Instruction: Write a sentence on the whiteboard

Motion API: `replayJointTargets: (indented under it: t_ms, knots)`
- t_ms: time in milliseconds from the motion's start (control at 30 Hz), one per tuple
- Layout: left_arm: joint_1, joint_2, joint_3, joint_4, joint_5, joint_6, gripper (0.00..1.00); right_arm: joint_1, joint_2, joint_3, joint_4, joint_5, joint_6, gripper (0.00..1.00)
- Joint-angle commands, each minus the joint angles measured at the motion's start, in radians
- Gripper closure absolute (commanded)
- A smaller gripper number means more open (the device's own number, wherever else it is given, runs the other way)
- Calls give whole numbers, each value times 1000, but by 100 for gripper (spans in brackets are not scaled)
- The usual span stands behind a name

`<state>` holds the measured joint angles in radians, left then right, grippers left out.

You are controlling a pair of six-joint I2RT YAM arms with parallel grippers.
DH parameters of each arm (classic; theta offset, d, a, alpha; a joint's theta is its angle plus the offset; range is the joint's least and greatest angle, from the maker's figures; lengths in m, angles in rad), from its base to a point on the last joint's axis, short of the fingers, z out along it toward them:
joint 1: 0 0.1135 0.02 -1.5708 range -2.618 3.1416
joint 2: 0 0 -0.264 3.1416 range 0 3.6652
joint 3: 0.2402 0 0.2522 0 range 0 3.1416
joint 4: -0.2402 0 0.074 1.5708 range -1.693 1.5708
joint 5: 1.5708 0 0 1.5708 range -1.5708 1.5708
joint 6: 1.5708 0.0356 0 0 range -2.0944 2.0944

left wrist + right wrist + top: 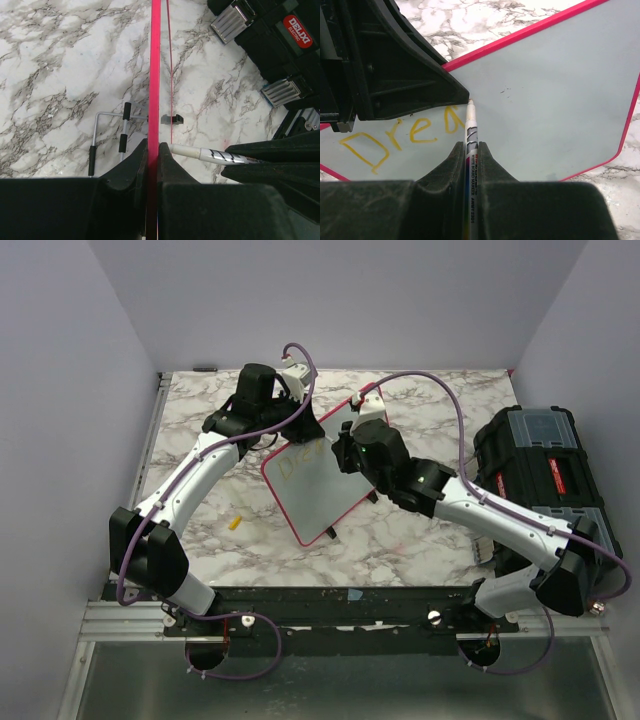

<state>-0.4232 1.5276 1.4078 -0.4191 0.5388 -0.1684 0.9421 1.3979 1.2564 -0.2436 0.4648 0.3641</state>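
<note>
The whiteboard [318, 480] with its red-pink rim is held tilted above the marble table. My left gripper [283, 412] is shut on its far edge; in the left wrist view the red rim [154, 90] runs straight up between the jaws. My right gripper [345, 448] is shut on a white whiteboard marker [471, 135], its tip touching the board face [555, 90]. The sentence [400, 135] reads "Drea" in yellow, just left of the marker tip; it also shows faintly in the top view [298, 461]. The marker also shows in the left wrist view [210, 155].
A black toolbox [545, 475] stands at the right edge of the table, also in the left wrist view [270, 45]. A small yellow marker cap [235, 523] lies on the marble left of the board. A wire stand with black sleeves [107, 135] lies under the board.
</note>
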Motion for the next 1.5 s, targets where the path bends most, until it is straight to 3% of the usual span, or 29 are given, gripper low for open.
replayJointTargets:
  t_ms: [0,700,1467]
  knots:
    - [-14,13,-38,-83,-58,92,100,-6,17,32,15,-20,-14,99]
    - [-15,11,-41,-78,-66,92,100,-12,-7,-75,10,-41,23,99]
    - [-15,11,-46,-75,-64,92,100,-14,45,54,-3,0,-17,99]
